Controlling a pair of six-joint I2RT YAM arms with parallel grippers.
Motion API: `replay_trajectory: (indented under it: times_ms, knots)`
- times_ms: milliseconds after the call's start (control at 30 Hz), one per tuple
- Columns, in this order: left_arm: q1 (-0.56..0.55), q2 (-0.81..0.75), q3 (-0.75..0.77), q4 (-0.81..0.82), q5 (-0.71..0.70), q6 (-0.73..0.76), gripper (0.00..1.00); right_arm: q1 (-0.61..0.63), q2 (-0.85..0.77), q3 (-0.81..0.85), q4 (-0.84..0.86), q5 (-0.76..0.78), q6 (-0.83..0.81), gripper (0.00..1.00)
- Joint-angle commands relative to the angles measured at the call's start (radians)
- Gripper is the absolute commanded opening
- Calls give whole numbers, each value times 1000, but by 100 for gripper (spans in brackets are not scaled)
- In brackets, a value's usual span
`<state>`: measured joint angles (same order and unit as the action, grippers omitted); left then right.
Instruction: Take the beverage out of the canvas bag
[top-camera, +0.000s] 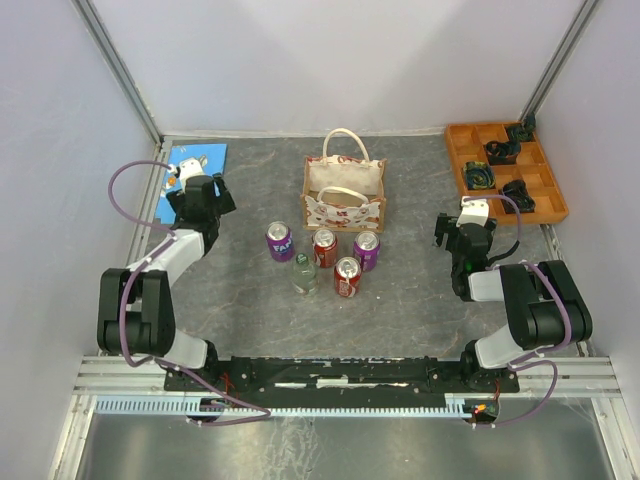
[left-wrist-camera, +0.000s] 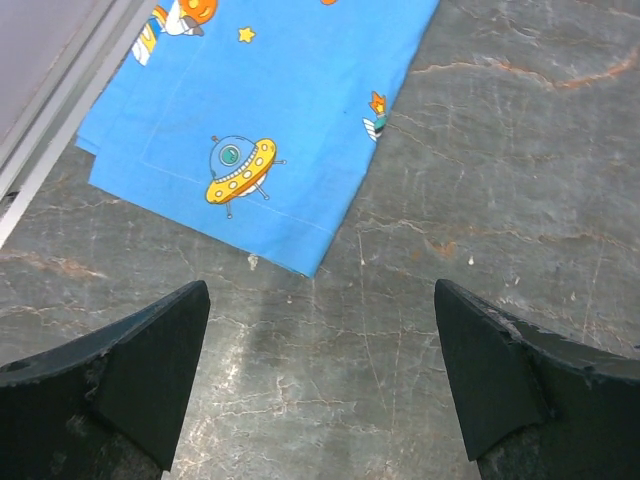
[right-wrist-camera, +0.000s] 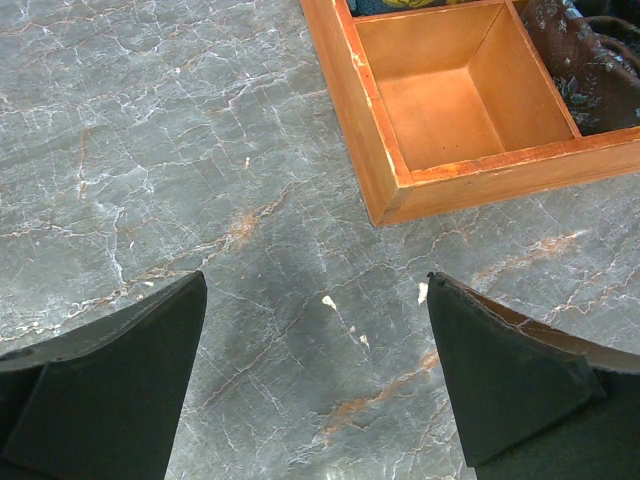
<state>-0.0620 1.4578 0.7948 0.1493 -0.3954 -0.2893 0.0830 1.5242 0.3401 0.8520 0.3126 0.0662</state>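
The canvas bag (top-camera: 345, 192), tan with white-and-red patterned sides and two cream looped handles, stands upright at the back middle of the table. I cannot tell what is inside it. Just in front stand two purple cans (top-camera: 279, 241), two red cans (top-camera: 347, 277) and a small green bottle (top-camera: 305, 273). My left gripper (top-camera: 200, 190) is open and empty at the far left, well away from the bag; in the left wrist view (left-wrist-camera: 320, 300) only bare table lies between its fingers. My right gripper (top-camera: 460, 224) is open and empty to the bag's right (right-wrist-camera: 315, 290).
A blue cloth with cartoon prints (left-wrist-camera: 260, 110) lies just ahead of the left gripper, by the left wall (top-camera: 196, 165). An orange compartment tray (top-camera: 505, 170) with dark objects sits at the back right; its near corner (right-wrist-camera: 385, 200) is just ahead of the right gripper.
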Motion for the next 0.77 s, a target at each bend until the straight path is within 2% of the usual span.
replay_trajectory:
  times_ms: [0, 467, 733]
  knots:
    - [7, 17, 79, -64, -101, -55, 99, -3, -13, 17, 31, 6, 6, 99]
    - [7, -105, -31, 109, -42, 31, 99, -3, -12, 17, 32, 5, 6, 99]
    - [9, -121, -38, 96, -54, 52, 99, -3, -12, 16, 31, 6, 7, 99]
